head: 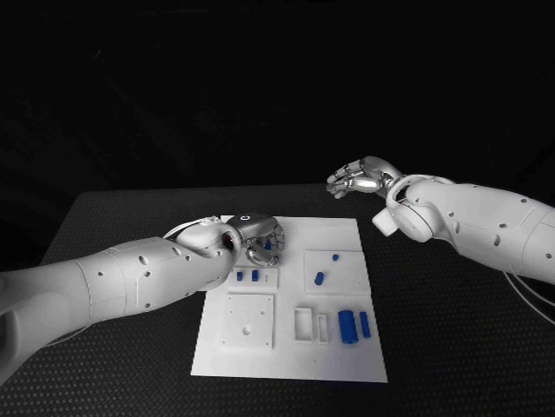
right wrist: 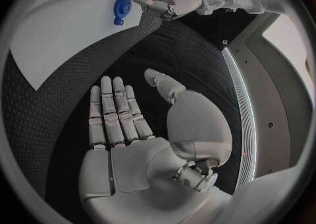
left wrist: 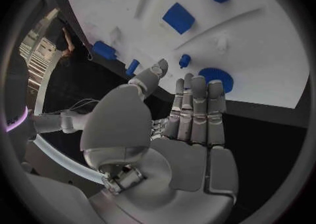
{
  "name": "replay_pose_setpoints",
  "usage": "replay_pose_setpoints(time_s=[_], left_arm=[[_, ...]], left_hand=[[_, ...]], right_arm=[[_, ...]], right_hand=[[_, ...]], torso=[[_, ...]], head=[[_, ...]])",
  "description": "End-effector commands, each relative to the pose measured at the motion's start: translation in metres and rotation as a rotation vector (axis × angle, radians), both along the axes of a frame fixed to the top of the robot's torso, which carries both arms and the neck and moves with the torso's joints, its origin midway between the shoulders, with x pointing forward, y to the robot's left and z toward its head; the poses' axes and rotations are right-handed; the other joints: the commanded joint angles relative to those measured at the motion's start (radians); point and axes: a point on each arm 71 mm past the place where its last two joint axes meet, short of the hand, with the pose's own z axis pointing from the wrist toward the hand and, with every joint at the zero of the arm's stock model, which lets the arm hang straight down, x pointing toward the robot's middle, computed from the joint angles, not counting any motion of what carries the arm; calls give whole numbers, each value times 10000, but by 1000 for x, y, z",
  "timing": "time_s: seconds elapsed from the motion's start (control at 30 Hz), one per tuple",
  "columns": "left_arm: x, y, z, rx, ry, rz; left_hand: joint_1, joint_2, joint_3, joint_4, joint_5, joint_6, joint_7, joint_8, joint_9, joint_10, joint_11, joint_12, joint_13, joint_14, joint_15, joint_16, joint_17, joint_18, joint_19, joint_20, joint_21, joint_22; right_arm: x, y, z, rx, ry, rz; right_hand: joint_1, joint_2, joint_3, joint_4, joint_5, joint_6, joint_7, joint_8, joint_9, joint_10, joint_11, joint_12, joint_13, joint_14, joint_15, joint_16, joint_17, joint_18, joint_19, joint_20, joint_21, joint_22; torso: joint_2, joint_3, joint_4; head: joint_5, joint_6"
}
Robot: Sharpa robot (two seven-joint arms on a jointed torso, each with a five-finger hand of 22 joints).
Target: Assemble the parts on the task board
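Task board: one white plate, lying in the middle of the black table, its long axis running away from me.

Blue parts, counted from the head view: seven that I can make out.
- Two long bars, side by side near the board's near right corner, long axes running away from me.
- One short peg and one smaller peg in the right middle panel.
- Two small upright pieces in the left middle panel, just beside my left hand.
- From my left wrist I also see a round toothed disc lying flat near the board's edge.

My left hand: one, over the board's far left part, fingers straight and together, thumb apart, holding nothing.

My right hand: one, raised over the table beyond the board's far right corner, well apart from the parts, fingers straight, side by side, empty.
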Motion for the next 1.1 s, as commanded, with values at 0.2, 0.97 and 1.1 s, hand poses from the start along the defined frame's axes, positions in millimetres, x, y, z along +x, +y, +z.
replay_pose_setpoints(time_s=[0.2, 0.97, 1.1], left_arm=[[2, 0, -5, 371, 33, -86], [-2, -6, -21, 485, 396, -165], [-2, -6, -21, 542, 453, -141]], left_hand=[[157, 293, 61, -8, 12, 151, 65, -41, -32, 149, -4, -152, 6, 30, 5, 274, 67, 417, 83, -115, 59, 90], [352, 1131, 197, -132, 37, 510, 120, -57, -169, 627, -156, -303, 83, 155, -138, 693, 7, 385, 130, -190, 89, 259], [331, 1137, 201, -132, 37, 466, 134, -106, -209, 652, -163, -337, 85, 206, -148, 739, -9, 377, 159, -212, 91, 270]], right_arm=[[-1, 3, 0, 25, 4, 185], [-1, 5, 0, 37, 9, 225], [-1, 5, 0, 40, 10, 230]], right_hand=[[-89, 6, -76, 6, 60, -35, 182, 45, -12, -22, 32, -37, -15, -63, -1, -63, -16, 182, -44, 1, -62, 15], [-93, 8, -78, 9, 61, -35, 181, 48, -17, -22, 32, -37, -15, -65, -2, -63, -17, 183, -41, 3, -75, 26], [-93, 9, -78, 9, 62, -35, 181, 49, -17, -22, 32, -37, -15, -65, -2, -63, -18, 184, -40, 2, -77, 29]], torso=[[-10, -1, 15], [-8, 5, 5], [-12, 6, 14]], head=[[-27, -16], [-89, -59], [-100, -63]])
